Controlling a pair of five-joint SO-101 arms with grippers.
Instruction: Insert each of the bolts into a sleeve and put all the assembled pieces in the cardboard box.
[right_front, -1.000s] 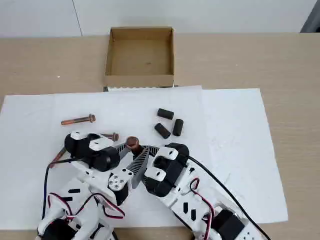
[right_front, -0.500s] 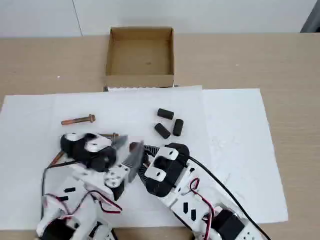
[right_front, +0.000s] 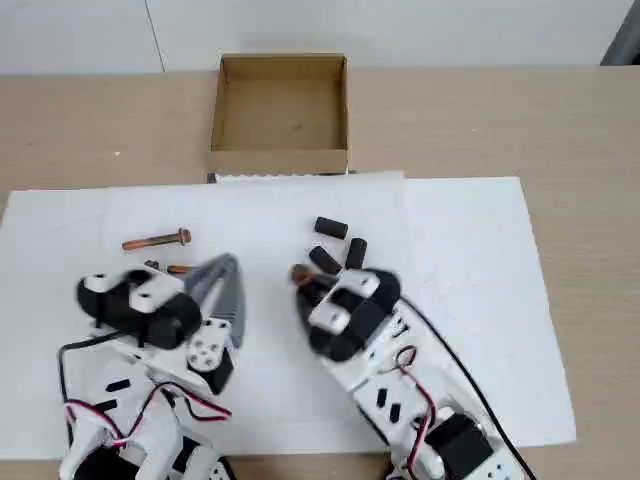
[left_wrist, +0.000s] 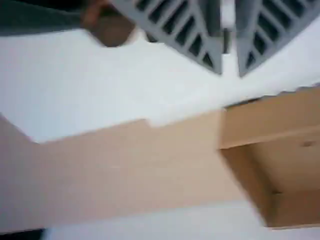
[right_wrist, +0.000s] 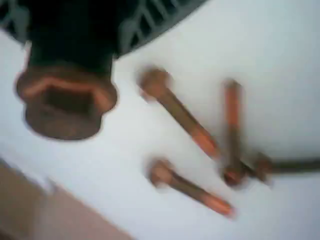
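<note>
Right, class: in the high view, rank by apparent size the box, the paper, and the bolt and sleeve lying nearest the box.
1. paper
2. box
3. bolt, longer than the sleeve though thinner
4. sleeve

Bright, even, diffuse light from above; the white paper sheet (right_front: 470, 300) shines without harsh glare; faint, soft shadow lies inside the cardboard box (right_front: 280, 160).

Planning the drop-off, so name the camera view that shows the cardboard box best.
The high view: the cardboard box stands whole, open top up, all four walls seen. The left wrist view catches just one corner and some inner floor. The right wrist view faces loose bolts on the paper.
</note>
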